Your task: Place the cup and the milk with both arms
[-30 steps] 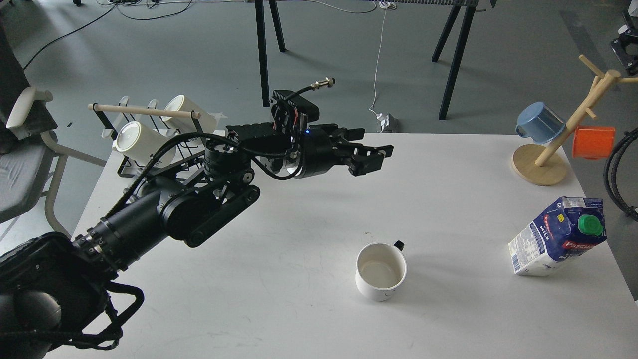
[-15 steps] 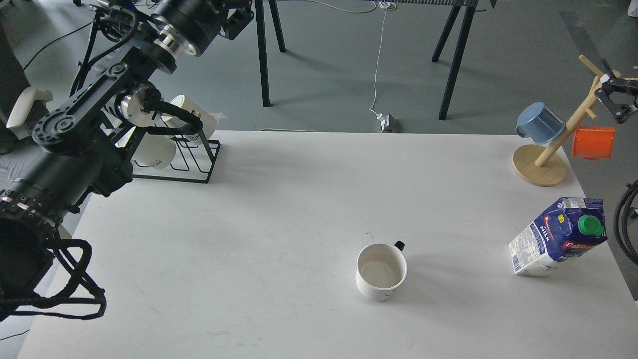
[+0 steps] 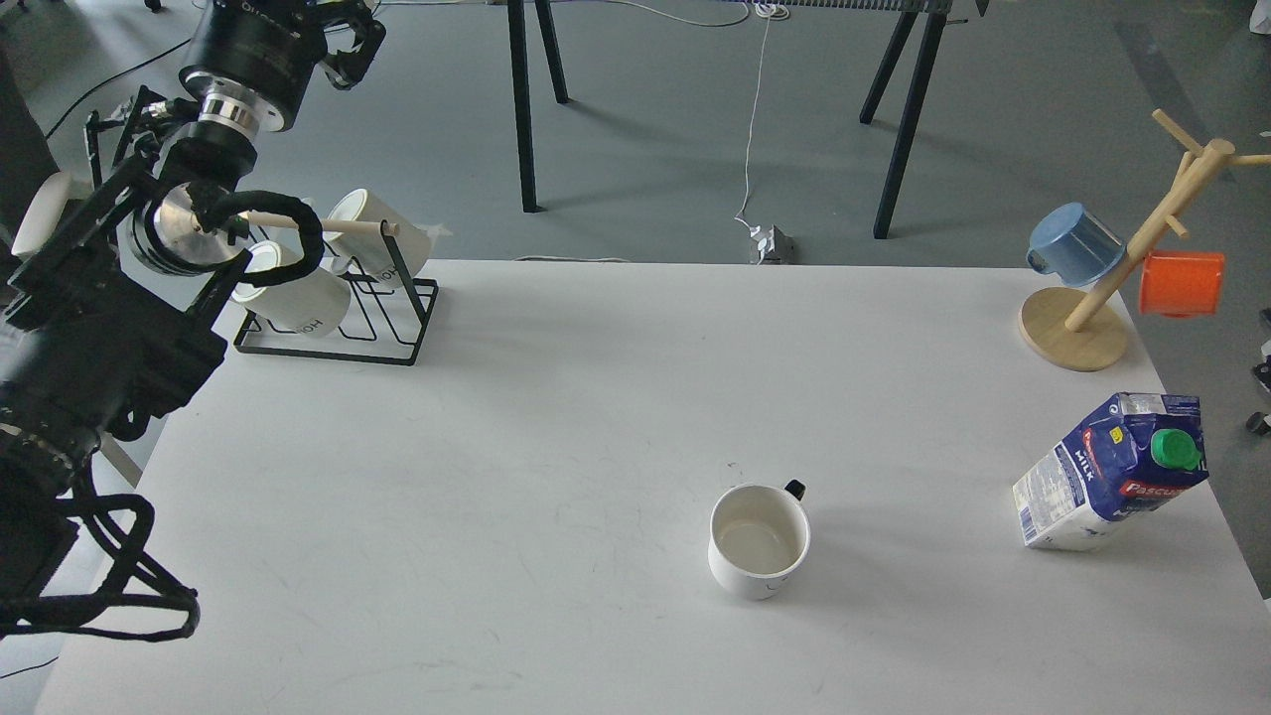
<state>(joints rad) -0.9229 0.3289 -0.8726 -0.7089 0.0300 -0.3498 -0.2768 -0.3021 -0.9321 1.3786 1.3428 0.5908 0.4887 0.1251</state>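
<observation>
The cup [image 3: 760,539], a white mug with a small black handle, stands upright and empty on the white table [image 3: 546,427], right of centre near the front. The milk [image 3: 1107,477], a blue and white carton with a green cap, stands near the table's right edge. My left arm rises along the left edge. Its gripper [image 3: 343,35] is high at the top left, beyond the table and far from both things, partly cut off by the frame's top; its fingers cannot be told apart. My right gripper is out of view.
A black wire rack [image 3: 338,333] with ribbed white mugs stands at the back left corner, close to my left arm. A wooden mug tree [image 3: 1077,333] with a blue cup [image 3: 1072,243] and an orange cup [image 3: 1182,283] stands at the back right. Dark arm parts [image 3: 1261,377] show at the right edge.
My left arm has swung from over the table's middle up and back to the far left. My right gripper, seen by the mug tree half a second ago, has left the view.
</observation>
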